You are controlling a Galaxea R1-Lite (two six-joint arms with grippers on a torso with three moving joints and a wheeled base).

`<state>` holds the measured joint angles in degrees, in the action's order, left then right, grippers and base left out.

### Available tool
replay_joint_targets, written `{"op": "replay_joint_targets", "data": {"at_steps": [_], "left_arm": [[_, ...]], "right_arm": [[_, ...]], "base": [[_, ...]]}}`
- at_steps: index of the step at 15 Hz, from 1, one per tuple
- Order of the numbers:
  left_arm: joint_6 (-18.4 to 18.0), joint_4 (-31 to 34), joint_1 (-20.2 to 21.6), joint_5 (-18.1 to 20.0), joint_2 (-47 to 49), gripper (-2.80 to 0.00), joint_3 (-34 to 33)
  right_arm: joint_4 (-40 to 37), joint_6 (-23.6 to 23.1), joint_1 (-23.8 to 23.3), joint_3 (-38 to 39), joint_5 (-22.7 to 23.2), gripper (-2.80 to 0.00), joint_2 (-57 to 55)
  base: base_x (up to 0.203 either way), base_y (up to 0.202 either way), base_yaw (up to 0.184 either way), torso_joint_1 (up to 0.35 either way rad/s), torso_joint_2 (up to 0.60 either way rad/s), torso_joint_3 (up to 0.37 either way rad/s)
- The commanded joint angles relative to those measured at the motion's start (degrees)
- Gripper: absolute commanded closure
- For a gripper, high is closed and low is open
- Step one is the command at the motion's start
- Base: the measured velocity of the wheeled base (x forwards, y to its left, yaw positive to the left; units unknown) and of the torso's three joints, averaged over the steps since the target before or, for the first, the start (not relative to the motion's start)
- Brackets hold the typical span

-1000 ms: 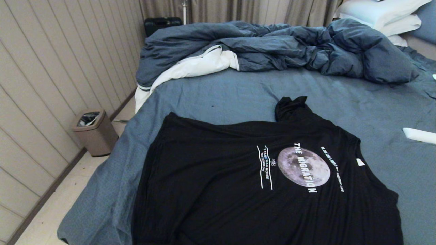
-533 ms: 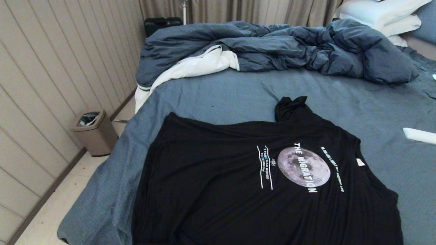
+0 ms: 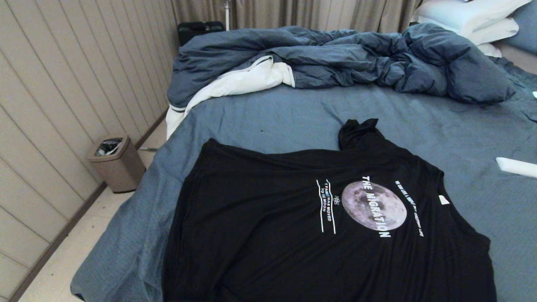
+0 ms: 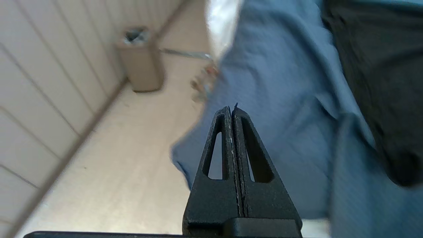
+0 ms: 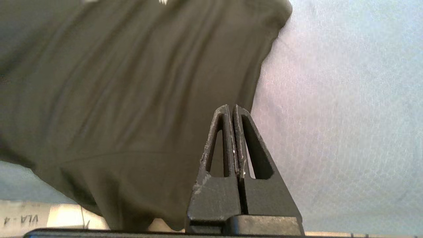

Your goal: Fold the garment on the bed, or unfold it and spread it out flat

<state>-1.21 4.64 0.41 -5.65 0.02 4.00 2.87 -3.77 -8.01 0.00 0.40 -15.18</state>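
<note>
The garment (image 3: 293, 235), a black T-shirt with a grey moon print, lies spread on the near part of the bed (image 3: 272, 113). Its far sleeve is bunched up, and its near edge runs out of the head view. Neither arm shows in the head view. My left gripper (image 4: 231, 109) is shut and empty, hanging over the bed's blue-grey near corner (image 4: 281, 132), with the garment (image 4: 380, 66) off to one side. My right gripper (image 5: 230, 107) is shut and empty above the garment's edge (image 5: 132, 99), where it meets the sheet (image 5: 347, 99).
A crumpled dark blue duvet (image 3: 335, 58) with white lining lies across the far side of the bed. White pillows (image 3: 470, 16) are at the far right. A beige waste bin (image 3: 115, 161) stands on the floor by the panelled wall. A white object (image 3: 516, 167) lies on the sheet at right.
</note>
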Motion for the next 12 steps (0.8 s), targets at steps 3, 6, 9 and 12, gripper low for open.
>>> {"op": "replay_joint_targets", "data": {"at_steps": [3,6,9,12], "left_arm": [[-2.4,-2.8,0.0,-0.7,0.0,0.00,-0.9],[-2.0,-1.4,0.0,-0.9,0.1,0.00,-0.4],[-1.5,4.6,0.0,-1.3,0.1,0.00,1.7],[5.4,11.0,0.0,-2.1,0.1,0.00,3.5]], "right_arm": [[16.1,-3.6,0.3,0.0,0.6,0.00,-0.3],[13.4,-4.0,-0.1,0.0,-2.0,0.00,-0.2],[5.3,-3.9,-0.1,0.0,-0.5,0.00,-0.2],[4.6,-4.4,0.7,0.0,4.3,0.00,-0.3]], "base": [[0.000,0.000,0.000,0.000,0.00,0.000],[0.000,0.000,0.000,0.000,0.00,0.000],[0.000,0.000,0.000,0.000,0.00,0.000],[0.000,0.000,0.000,0.000,0.00,0.000]]}}
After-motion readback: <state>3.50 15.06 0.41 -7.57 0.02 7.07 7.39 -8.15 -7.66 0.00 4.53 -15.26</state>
